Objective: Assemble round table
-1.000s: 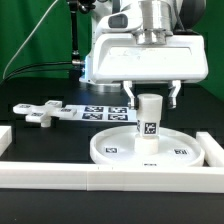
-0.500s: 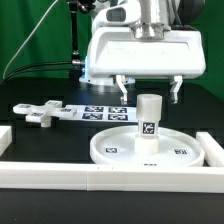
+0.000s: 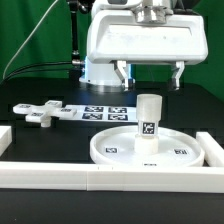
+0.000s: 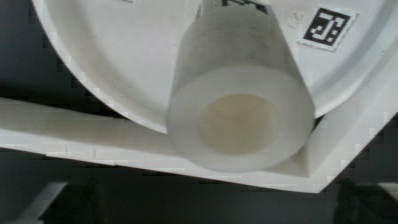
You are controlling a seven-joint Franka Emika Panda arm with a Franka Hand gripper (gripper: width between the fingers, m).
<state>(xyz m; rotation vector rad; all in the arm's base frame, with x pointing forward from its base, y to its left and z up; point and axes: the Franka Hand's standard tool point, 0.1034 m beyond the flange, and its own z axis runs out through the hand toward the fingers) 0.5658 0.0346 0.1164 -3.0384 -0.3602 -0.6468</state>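
The short cylindrical leg (image 3: 149,120) stands upright on the middle of the large round rimmed disc (image 3: 112,150), with a tag on its side. My gripper (image 3: 150,78) hangs straight above the leg, open and empty, its fingers (image 3: 122,73) spread wider than the leg and clear of its top. The cross-shaped piece (image 3: 35,113) lies flat at the exterior view's left. In the wrist view I look down on the leg's top end (image 4: 240,118) and the disc (image 4: 134,45) beneath it; my fingertips are too dark to make out there.
The marker board (image 3: 100,110) lies behind the disc. Long white border bars run along the front (image 3: 90,180) and the exterior view's right (image 3: 212,150), close to the disc's rim. The front bar also shows in the wrist view (image 4: 71,125).
My gripper has risen straight up off the leg, from around its upper part to just above it. The leg stays standing on the disc.
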